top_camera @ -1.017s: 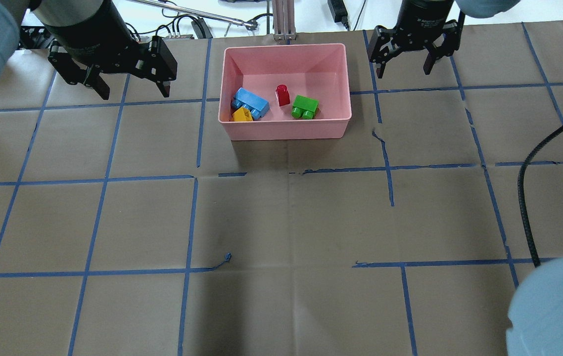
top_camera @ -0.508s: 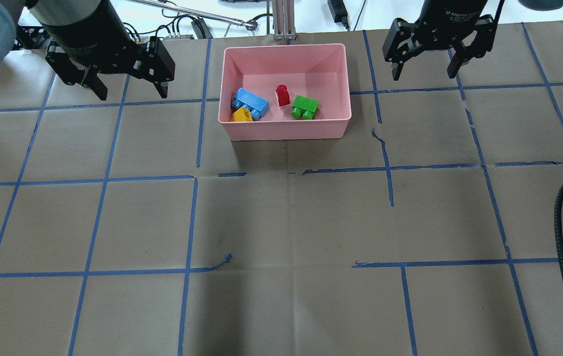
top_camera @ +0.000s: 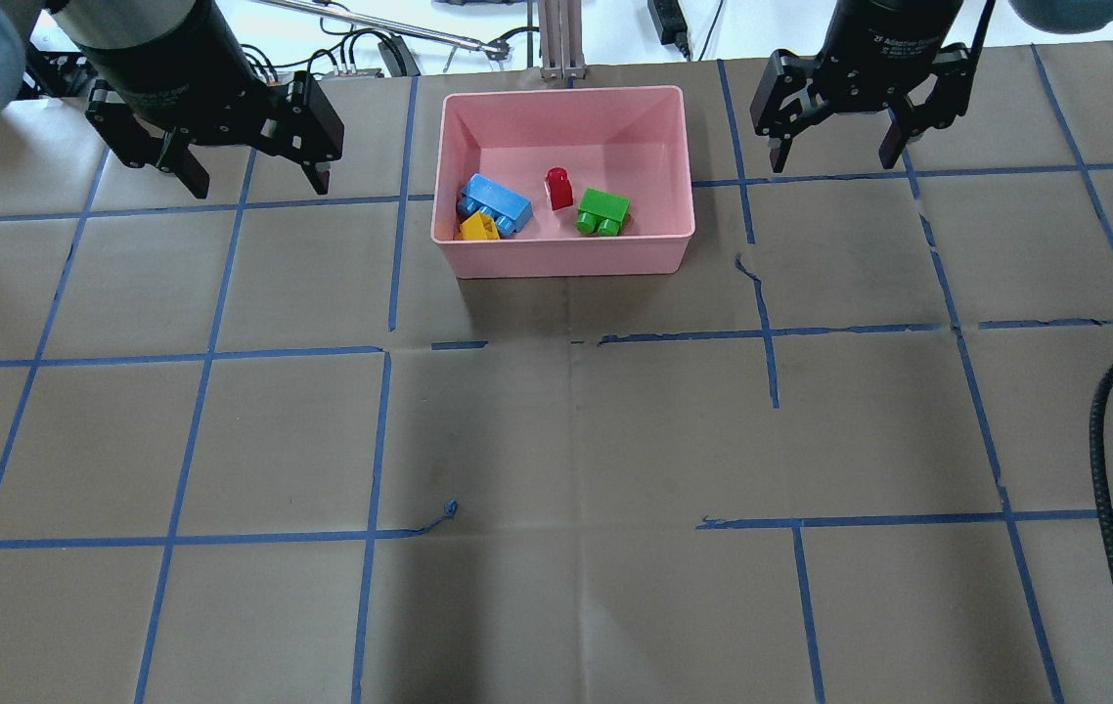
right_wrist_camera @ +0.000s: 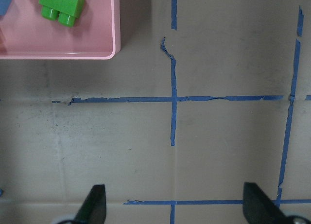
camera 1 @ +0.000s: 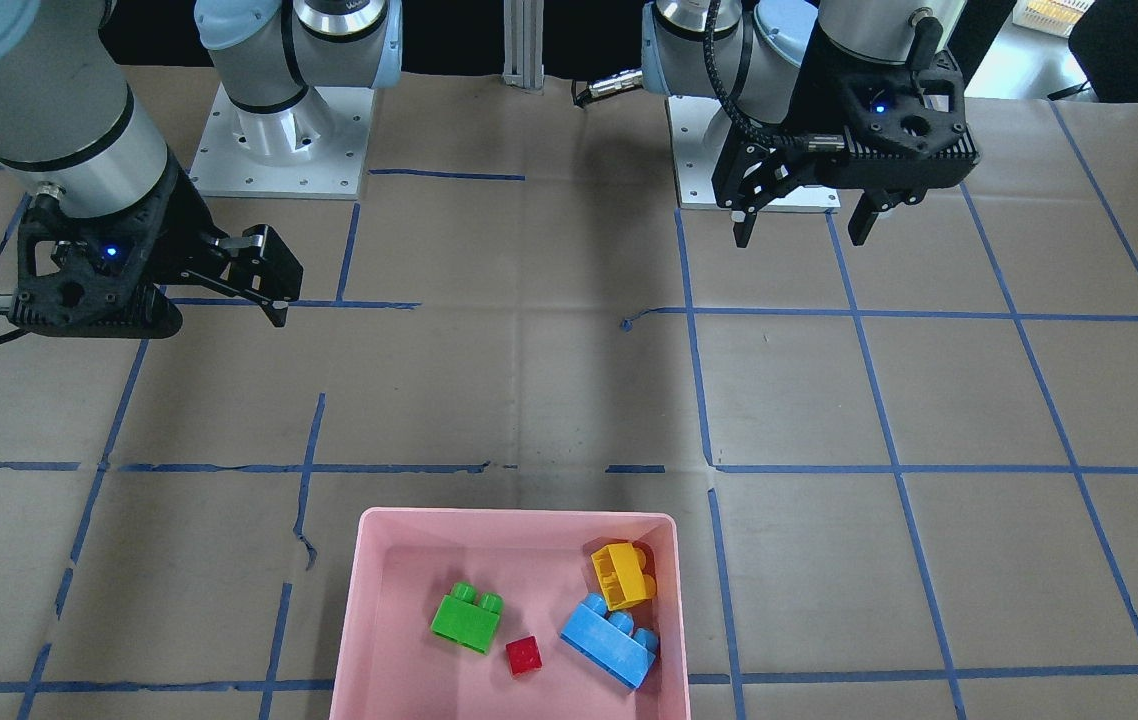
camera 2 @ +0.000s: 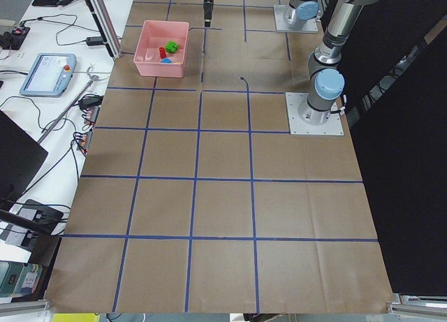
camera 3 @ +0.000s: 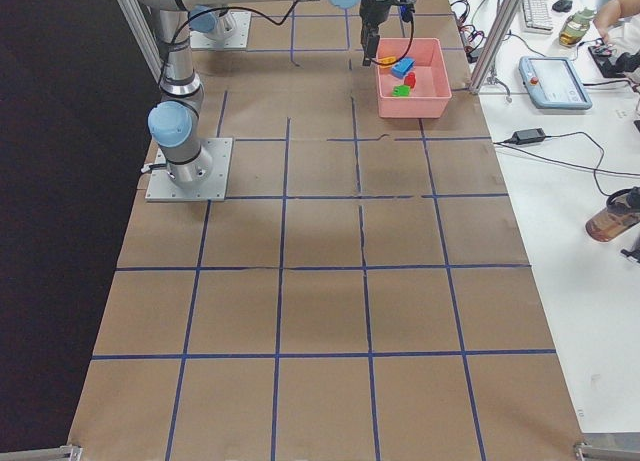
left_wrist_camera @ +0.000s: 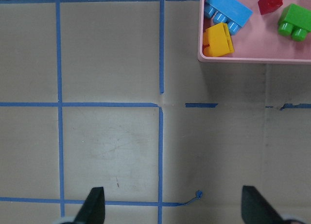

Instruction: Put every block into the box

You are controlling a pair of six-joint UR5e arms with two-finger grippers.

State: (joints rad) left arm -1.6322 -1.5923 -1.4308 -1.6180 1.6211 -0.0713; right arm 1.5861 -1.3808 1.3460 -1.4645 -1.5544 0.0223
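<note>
Box [top_camera: 561,262]: on table [top_camera: 556,440], at its far side from the robot, centre.
Blocks [top_camera: 495,202], four: all inside box, in its robot-side half; two touching at left, two apart to their right.
Left gripper [top_camera: 256,183]: left of box, well apart.
Right gripper [top_camera: 833,159]: right of box, well apart.

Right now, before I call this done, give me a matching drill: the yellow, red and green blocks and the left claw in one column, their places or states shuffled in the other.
Column one:
1. yellow block
2. red block
3. green block
4. left claw

Column two:
A. open, outside the box, on its left
B. in the box, nearest its right wall
C. in the box, tight beside the blue block
D. in the box, between the blue and green blocks

Pairs: 1-C, 2-D, 3-B, 4-A
</note>
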